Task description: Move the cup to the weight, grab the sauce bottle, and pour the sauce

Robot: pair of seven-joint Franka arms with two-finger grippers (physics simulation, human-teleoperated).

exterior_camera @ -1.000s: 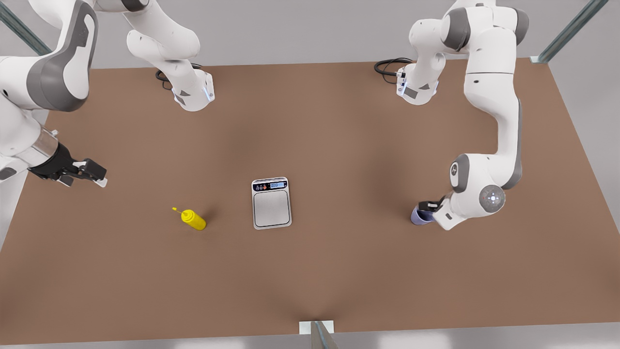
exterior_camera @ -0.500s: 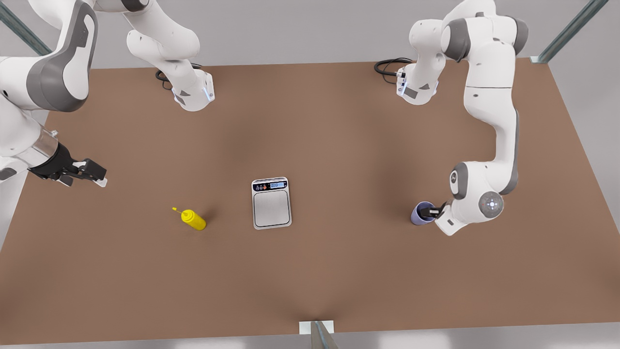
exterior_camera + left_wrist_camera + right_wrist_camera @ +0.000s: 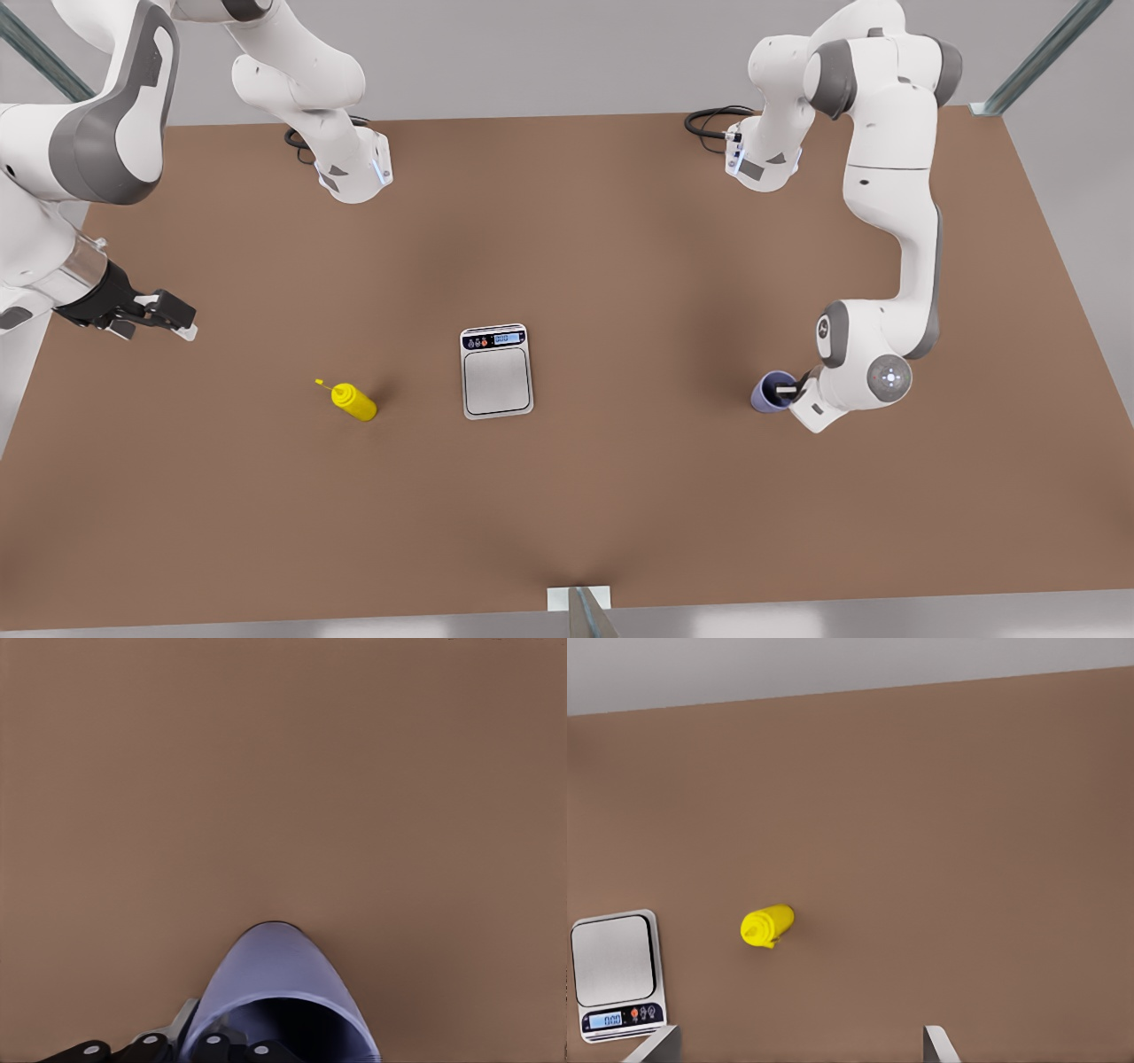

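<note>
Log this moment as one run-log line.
stage: grasping cup | left gripper: fingers straddle cup rim | right gripper: open, waiting | sauce bottle, weight: untouched

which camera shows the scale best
The front view: the whole scale lies flat at the table's middle, black display strip included. The right wrist view shows it whole at the picture's edge, display reading zeros.

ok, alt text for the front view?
The left end effector is at the cup on the brown table, at the front view's right. The weight sits mid-table, the sauce bottle to its left, the right end effector waiting beyond.
</note>
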